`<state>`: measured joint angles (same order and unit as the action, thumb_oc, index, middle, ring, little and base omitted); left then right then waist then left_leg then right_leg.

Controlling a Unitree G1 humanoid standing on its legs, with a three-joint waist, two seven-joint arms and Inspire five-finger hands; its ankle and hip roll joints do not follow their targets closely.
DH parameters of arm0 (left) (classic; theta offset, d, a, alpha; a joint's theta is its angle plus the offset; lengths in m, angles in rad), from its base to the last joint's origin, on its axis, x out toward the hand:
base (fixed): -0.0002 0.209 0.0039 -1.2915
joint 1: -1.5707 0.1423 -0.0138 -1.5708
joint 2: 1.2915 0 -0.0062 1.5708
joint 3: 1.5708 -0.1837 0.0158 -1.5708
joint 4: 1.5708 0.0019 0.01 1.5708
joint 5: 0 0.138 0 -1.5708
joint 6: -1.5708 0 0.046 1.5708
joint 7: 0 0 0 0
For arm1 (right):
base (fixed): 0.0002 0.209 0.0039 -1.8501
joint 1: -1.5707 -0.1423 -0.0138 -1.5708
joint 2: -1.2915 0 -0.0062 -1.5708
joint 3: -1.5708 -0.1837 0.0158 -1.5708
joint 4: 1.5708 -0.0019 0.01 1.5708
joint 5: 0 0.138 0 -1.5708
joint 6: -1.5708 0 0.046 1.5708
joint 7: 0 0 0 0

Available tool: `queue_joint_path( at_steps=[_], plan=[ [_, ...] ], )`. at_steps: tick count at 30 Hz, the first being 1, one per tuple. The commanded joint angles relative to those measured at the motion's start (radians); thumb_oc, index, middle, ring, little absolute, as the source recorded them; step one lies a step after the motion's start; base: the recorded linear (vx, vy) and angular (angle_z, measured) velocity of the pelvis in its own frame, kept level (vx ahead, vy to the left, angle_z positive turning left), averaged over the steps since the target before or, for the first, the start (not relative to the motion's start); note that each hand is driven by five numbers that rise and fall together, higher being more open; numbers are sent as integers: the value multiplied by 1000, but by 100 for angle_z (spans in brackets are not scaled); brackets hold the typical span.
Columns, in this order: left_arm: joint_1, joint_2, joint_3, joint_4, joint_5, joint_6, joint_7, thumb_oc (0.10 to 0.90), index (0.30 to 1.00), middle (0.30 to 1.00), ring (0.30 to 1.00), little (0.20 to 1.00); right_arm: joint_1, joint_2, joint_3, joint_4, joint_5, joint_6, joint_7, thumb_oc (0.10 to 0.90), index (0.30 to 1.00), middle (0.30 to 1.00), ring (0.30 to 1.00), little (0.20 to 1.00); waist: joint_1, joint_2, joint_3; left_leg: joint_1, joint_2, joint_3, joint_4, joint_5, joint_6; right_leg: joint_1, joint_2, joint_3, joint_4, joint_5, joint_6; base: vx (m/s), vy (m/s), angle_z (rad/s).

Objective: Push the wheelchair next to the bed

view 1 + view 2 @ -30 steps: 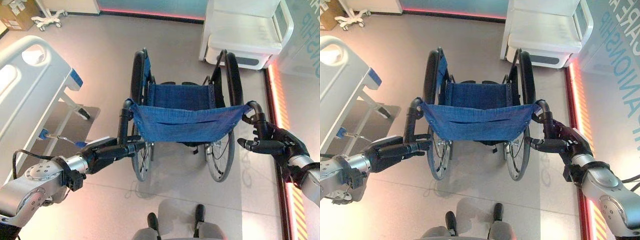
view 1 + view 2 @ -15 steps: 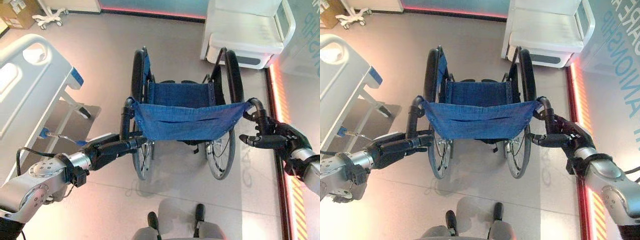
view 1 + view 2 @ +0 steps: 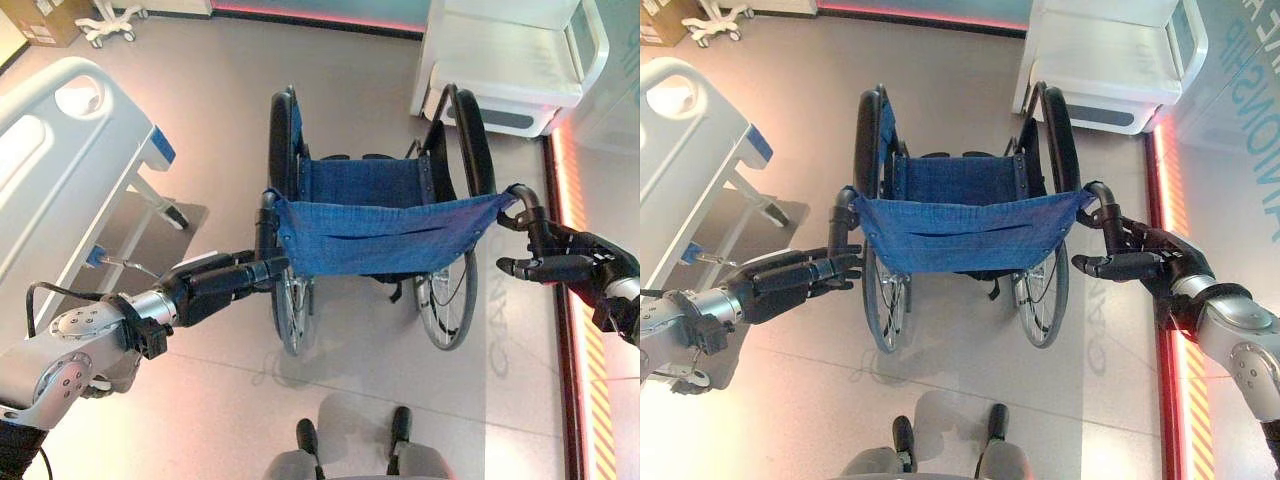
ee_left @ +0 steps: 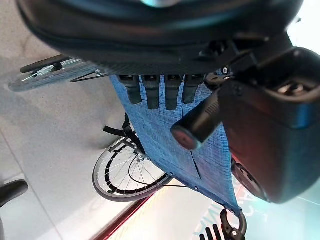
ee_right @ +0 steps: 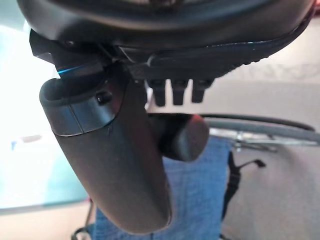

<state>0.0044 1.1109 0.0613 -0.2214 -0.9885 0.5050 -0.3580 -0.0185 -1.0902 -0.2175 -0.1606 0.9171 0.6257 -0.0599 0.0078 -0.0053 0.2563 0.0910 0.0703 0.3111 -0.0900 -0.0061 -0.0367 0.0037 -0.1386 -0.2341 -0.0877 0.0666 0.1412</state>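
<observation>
The wheelchair (image 3: 385,235) has a blue cloth seat and back and big black wheels, and it stands in front of me with its back towards me. The white bed (image 3: 70,170) with blue corner parts stands off to its left. My left hand (image 3: 215,285) reaches to the left push handle (image 3: 266,215). Its fingers (image 4: 152,95) are straight, and the handle's end (image 4: 197,125) lies between them and the thumb. My right hand (image 3: 580,268) is at the right push handle (image 3: 528,200). Its thumb (image 5: 115,165) and straight fingers (image 5: 175,92) flank the grip (image 5: 185,137).
A white cabinet-like unit (image 3: 510,60) stands just beyond the wheelchair at the far right. A lit orange strip (image 3: 570,220) runs along the floor on the right. A cardboard box (image 3: 45,25) and a white wheeled base (image 3: 110,25) sit at the far left.
The wheelchair has rolled a little forward towards the white unit, and both hands have followed on the handles. The whole view has also shifted slightly.
</observation>
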Motion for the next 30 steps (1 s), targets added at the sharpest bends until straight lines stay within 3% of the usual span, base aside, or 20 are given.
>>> queue_joint_path(
  at_steps=[1,7,11,17,24,25,26,27,28,30],
  plan=[
    [-115,71,81,19,-77,-101,-34,800,900,900,900,900,-91,-127,-40,38,-27,-20,24,800,900,900,900,900,-6,13,-68,-33,29,-17,10,29,-38,38,-1,-35,80,-80,6,72,1,1],
    [-178,48,12,37,-148,-75,-8,800,900,900,900,900,-169,-130,49,57,-43,-5,35,800,900,900,900,900,-4,9,-72,-26,27,-22,9,28,-37,47,5,-31,78,-83,2,23,-2,1],
    [-294,11,-95,79,-210,-25,4,800,900,900,900,900,-273,-114,147,89,-48,10,15,800,900,900,900,900,-9,6,-73,-20,24,-23,8,27,-37,51,7,-24,78,-83,3,16,-11,1],
    [-442,-42,-240,107,-255,-8,54,800,900,900,900,900,-380,-81,261,124,-45,19,-22,800,900,900,900,900,-21,2,-71,-9,23,-18,9,24,-34,56,9,-17,80,-81,5,9,-9,1],
    [-540,-116,-319,141,-275,-58,160,800,900,900,900,900,-461,-32,343,151,-75,18,-40,800,900,900,900,900,-40,-1,-66,0,28,-1,14,24,-34,53,13,0,88,-83,4,0,0,0],
    [-542,-118,-319,144,-277,-60,162,780,869,869,869,869,-463,-31,345,153,-77,18,-40,800,900,900,900,900,-40,-2,-65,1,28,0,15,24,-34,54,13,0,88,-83,4,0,0,0],
    [-548,-128,-320,152,-291,-65,176,588,582,582,582,582,-468,-25,349,156,-82,20,-39,800,900,900,900,900,-42,-2,-65,2,29,2,16,24,-34,54,13,1,88,-83,3,0,0,0],
    [-558,-141,-319,160,-307,-69,197,433,349,349,349,349,-474,-16,354,161,-91,22,-37,800,900,900,900,900,-44,-3,-63,4,30,5,17,24,-34,55,14,3,88,-83,3,0,0,0],
    [-561,-148,-317,161,-310,-72,206,400,300,300,300,300,-474,-11,354,164,-97,19,-36,800,900,900,900,900,-45,-4,-62,4,31,6,18,25,-34,55,14,4,89,-83,2,0,0,0],
    [-567,-159,-305,166,-306,-79,218,400,300,300,300,300,-477,-3,347,175,-110,16,-31,800,900,900,900,900,-47,-6,-56,1,33,9,22,26,-35,52,15,6,90,-81,1,0,0,0]
  ],
)
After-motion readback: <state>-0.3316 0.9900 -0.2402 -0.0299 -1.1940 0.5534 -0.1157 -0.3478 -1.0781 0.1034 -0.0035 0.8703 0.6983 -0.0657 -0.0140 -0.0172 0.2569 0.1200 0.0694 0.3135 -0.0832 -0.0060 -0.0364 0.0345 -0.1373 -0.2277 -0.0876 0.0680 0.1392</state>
